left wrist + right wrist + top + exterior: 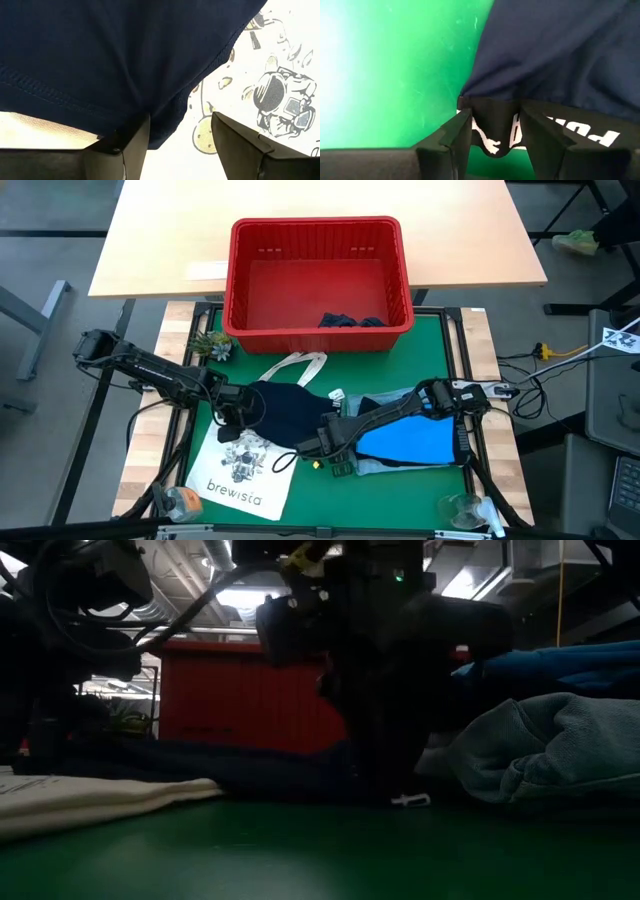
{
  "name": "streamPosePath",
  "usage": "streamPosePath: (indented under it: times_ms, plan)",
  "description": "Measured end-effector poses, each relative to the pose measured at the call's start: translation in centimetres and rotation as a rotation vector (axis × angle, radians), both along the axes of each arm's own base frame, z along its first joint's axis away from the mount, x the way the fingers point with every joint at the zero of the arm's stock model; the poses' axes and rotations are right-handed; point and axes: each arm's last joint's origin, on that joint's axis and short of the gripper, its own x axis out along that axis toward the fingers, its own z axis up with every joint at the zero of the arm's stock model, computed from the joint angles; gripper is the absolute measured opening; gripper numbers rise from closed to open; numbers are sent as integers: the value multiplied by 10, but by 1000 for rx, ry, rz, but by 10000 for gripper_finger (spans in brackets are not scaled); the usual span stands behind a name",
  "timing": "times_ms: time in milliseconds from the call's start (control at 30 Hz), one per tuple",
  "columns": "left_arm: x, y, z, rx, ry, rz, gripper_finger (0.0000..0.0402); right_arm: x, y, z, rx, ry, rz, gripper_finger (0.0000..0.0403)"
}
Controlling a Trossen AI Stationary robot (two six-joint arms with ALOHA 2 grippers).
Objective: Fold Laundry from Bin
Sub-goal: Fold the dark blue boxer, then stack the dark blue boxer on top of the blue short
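While the left tool (pixel 232 412) is standing open over the navy garment (pixel 283 410) on the desk (pixel 300 500), the right tool (pixel 322 446) is part open over its waistband (pixel 496 131). Any pull from the right would likely drag the unpinned cloth, bunching it across the tote (pixel 240 480).

Navy garment (pixel 110 55): cut off by wrist view edges, extent unseen. Tote bag (pixel 240 475): partly hidden beneath it. Bin (pixel 240 695): half blocked by arm in low view.
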Motion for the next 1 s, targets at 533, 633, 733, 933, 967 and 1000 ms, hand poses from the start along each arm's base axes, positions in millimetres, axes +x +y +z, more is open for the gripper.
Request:
streamPosePath:
  times_ms: [533,633,733,933,967,1000]
  plan:
    - [1,0,0,1,-10,2,202,10,5,43,17,-73,2,168]
    - [1,0,0,2,-10,2,202,10,5,43,16,-74,2,168]
    - [1,0,0,2,-10,2,202,10,5,43,15,-74,2,168]
    - [1,0,0,2,-10,2,202,10,4,43,6,-77,1,168]
    - [1,0,0,2,-10,2,202,11,4,43,-1,-79,0,168]
    - [1,0,0,2,-10,2,202,11,4,43,-2,-79,0,168]
